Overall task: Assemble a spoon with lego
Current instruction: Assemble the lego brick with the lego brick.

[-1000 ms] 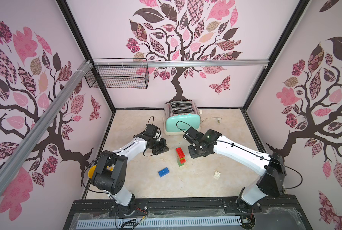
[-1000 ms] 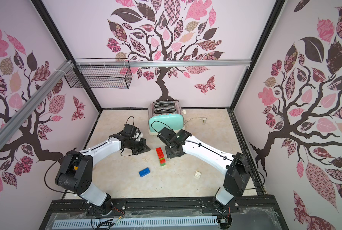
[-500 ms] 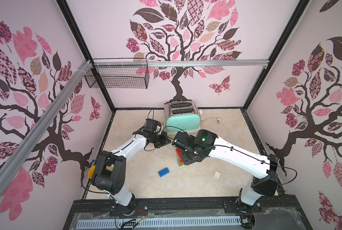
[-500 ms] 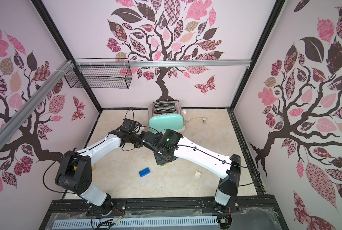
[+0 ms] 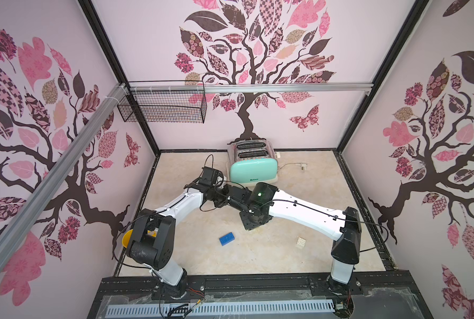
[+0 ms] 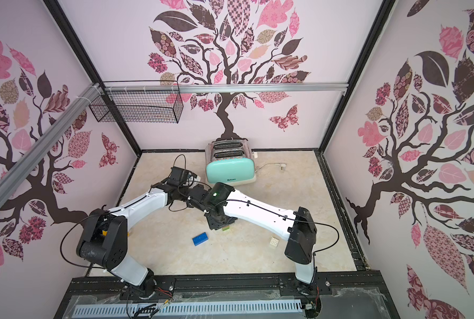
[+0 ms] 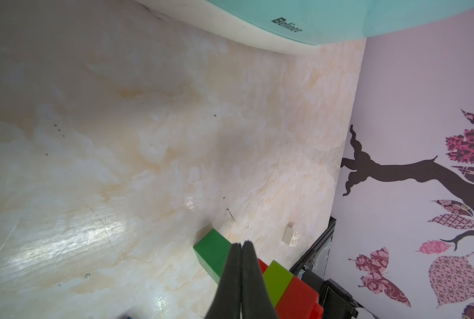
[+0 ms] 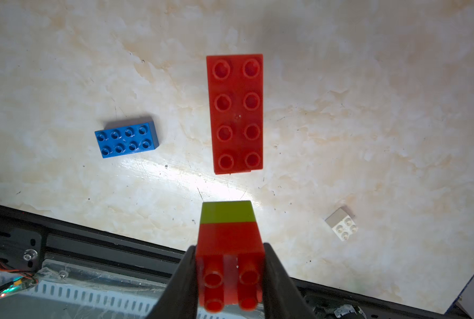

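The right gripper (image 8: 230, 279) is clamped on a stacked red-and-lime brick piece (image 8: 228, 234), the long red brick (image 8: 235, 113) lying just beyond its tips, while the left gripper (image 7: 241, 248) is pressed together.

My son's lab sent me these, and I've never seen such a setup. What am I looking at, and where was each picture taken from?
These are two white robot arms fixed at the table's front edge. Each ends in a two-fingered gripper. Both top views look down on the whole marble-patterned table. The other two pictures come from small cameras on the arms' wrists.

On the table lie a blue brick, a small white brick and, at the back, a mint toaster.

The right gripper is shut on a stack of red and lime bricks. A long red brick shows beyond it; I can't tell whether it rests on the table. The left gripper is shut and empty, close to a dark green brick.
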Action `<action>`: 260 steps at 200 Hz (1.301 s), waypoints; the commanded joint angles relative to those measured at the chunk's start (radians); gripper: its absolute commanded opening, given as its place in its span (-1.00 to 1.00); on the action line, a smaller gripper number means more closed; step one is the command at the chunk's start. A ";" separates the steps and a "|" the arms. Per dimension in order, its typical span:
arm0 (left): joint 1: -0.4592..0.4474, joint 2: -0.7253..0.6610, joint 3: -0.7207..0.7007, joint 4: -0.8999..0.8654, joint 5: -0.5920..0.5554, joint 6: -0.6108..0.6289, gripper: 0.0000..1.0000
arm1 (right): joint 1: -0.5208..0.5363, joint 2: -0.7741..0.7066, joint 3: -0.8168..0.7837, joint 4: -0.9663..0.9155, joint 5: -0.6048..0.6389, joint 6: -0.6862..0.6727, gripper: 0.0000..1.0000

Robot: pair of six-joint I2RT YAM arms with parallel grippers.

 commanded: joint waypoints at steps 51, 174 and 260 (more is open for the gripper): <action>-0.002 -0.011 -0.008 0.007 0.008 0.006 -1.00 | -0.030 0.010 -0.057 0.052 -0.026 -0.044 -0.50; -0.008 -0.007 -0.009 0.004 0.008 0.009 -1.00 | -0.053 0.053 -0.018 0.019 -0.029 -0.089 -0.51; -0.010 -0.010 -0.012 0.006 0.011 0.009 -1.00 | -0.058 0.082 0.012 -0.006 -0.037 -0.106 -0.51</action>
